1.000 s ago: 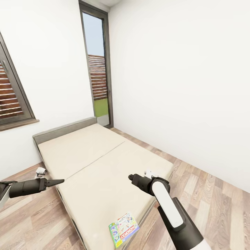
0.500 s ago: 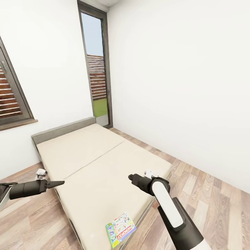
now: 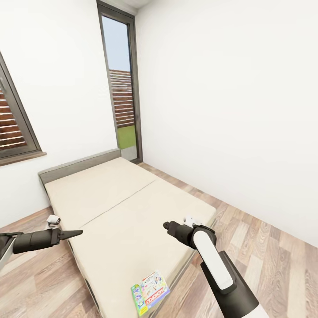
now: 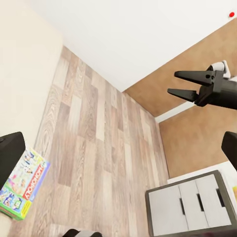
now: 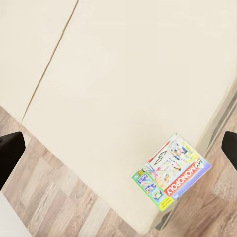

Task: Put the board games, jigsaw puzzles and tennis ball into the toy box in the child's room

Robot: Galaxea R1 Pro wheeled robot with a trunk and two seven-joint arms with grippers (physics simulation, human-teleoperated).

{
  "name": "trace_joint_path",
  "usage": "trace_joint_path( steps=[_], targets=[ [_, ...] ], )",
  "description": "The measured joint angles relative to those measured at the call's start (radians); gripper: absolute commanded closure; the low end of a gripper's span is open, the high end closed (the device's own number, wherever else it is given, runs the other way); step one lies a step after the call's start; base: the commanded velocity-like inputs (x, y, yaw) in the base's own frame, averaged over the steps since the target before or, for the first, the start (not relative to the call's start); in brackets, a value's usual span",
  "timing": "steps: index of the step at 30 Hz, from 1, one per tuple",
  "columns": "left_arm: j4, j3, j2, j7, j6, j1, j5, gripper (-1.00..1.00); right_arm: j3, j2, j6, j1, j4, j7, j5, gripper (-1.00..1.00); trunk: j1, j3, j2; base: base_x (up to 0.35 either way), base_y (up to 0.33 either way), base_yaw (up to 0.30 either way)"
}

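A flat rectangular board game box (image 3: 150,293) with pale blue-green print, a green edge and a red band with white letters lies on the low bed (image 3: 128,221), which has a plain beige mattress on a dark grey frame. In the head view the box is at about 6 o'clock, at the near corner of the mattress, turned at an angle to the mattress edges. The right wrist view shows the same box (image 5: 171,173) flat on the mattress near its corner, with small cartoon pictures on the lid and the red band along 1 long side. The left wrist view shows it (image 4: 23,184) as well, beside the light wooden plank floor (image 4: 94,143).

The mattress is made of 2 parts with a thin seam between them, and a low grey headboard (image 3: 79,165) stands at the far end, at about 9 o'clock.

The left gripper (image 3: 76,232) hangs above the floor just beside the bed's long side, at about 9 o'clock; its 2 dark fingers are spread wide apart and hold nothing. The right gripper (image 3: 166,225) is above the mattress, near the middle of the picture, well apart from the box; from the head view I cannot tell how wide it is. In the left wrist view the right gripper (image 4: 179,83) shows 2 pointed fingers spread apart with nothing between them.

A white set of 3 drawers with a dark grey frame (image 4: 190,204) is also visible there, next to a brown wall.

A tall narrow window (image 3: 121,88) is at 12 o'clock.
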Motion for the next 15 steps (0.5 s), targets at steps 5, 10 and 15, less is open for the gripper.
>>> trace_joint_path(
  steps=[5,10,15],
  targets=[
    [0.000,0.000,0.000,0.000,-0.009,0.000,0.000,-1.00,0.000,0.000,0.000,0.000,0.000,0.000,0.000,-1.00,0.000,0.000,0.000,0.014,-0.001,0.000],
    [0.000,0.000,0.000,0.000,-0.010,0.000,0.001,-1.00,0.000,0.000,0.000,0.000,0.000,0.000,0.000,-1.00,0.000,0.000,0.000,0.003,0.000,0.000],
    [0.000,0.000,0.000,0.000,-0.011,0.000,0.001,-1.00,0.000,0.000,0.000,0.000,0.000,0.000,0.000,-1.00,0.000,0.000,0.000,0.000,0.000,0.000]
  ],
)
